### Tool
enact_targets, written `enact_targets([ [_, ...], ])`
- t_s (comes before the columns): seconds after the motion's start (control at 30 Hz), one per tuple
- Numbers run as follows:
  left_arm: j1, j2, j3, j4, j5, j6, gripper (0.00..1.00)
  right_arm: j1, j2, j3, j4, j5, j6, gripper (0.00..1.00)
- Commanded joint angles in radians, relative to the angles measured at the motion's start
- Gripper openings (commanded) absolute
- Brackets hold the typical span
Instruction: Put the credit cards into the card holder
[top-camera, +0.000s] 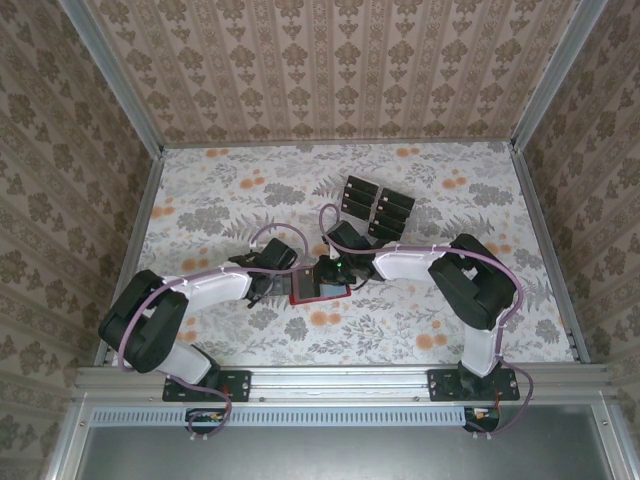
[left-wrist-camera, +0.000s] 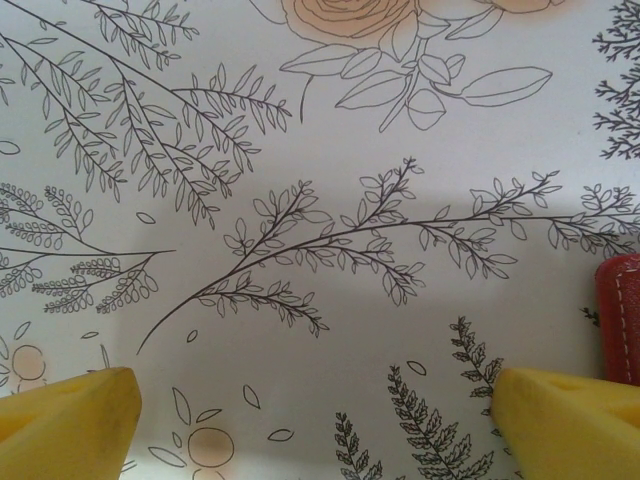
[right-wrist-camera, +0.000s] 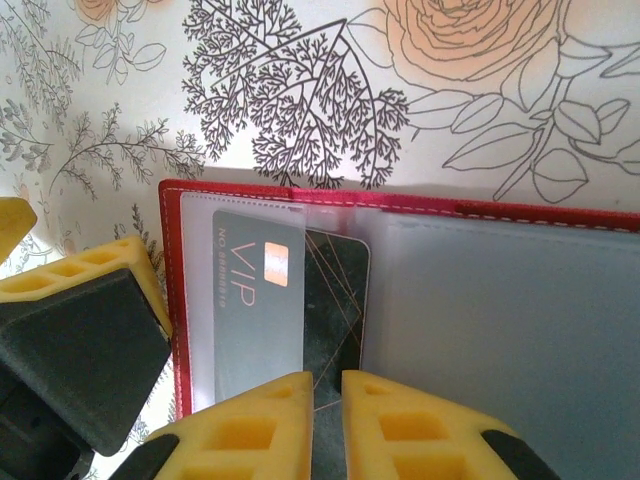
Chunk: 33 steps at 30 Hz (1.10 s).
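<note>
**Open red holder lies between both pincers, one card part-way under its sleeve**

The table (top-camera: 200, 200) wears a smooth, pale sheet printed with grey ferns and orange roses. Striped, damask-patterned walls (top-camera: 330, 70) enclose it on three sides. The left arm (top-camera: 190, 295) and the right arm (top-camera: 470, 280), black and white shells trailed by purple cable, bend inward toward the middle.

Behind them, well apart from the grippers, the credit cards (top-camera: 375, 205) lie as flat black rectangles in two short rows. The top view alone shows these. The card holder (top-camera: 318, 287) lies open near the table's centre, a small red rectangle between the two grippers.

The right wrist view adds the texture. The holder's rim (right-wrist-camera: 170, 300) is red and leather-like, and its clear sleeves (right-wrist-camera: 500, 320) look frosted. A dark card (right-wrist-camera: 335, 300) marked "VIP" lies partly beneath the left sleeve, its line-patterned end bare. The right gripper (right-wrist-camera: 327, 430) has ribbed yellow fingers pressed almost together, a thin slit between them at the card's near edge. Whether they nip it cannot be told. A yellow block with a black pad (right-wrist-camera: 80, 330) stands just beside the holder's left rim.

The left wrist view shows the left gripper (left-wrist-camera: 315, 430) spread wide and empty over bare print. The holder's stitched red edge (left-wrist-camera: 618, 315) lies just above its right fingertip (left-wrist-camera: 570, 420).
</note>
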Motion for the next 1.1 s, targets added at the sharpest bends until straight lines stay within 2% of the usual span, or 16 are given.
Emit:
enact_targets([
  [0.0,0.003,0.026,-0.003,0.005,0.005,0.007,1.0,-0.002,0.018,0.027,-0.031,0.024,-0.01,0.16],
  [0.73,0.002,0.033,-0.004,0.021,0.011,0.013,1.0,0.029,0.104,0.067,0.068,-0.076,0.079,0.16],
  [0.93,0.006,-0.006,0.003,-0.026,-0.025,0.013,1.0,0.026,0.046,0.059,0.06,-0.074,0.079,0.16],
  [1.07,0.02,-0.063,0.002,-0.068,-0.049,0.006,1.0,0.017,-0.011,0.045,0.045,-0.056,0.071,0.19],
])
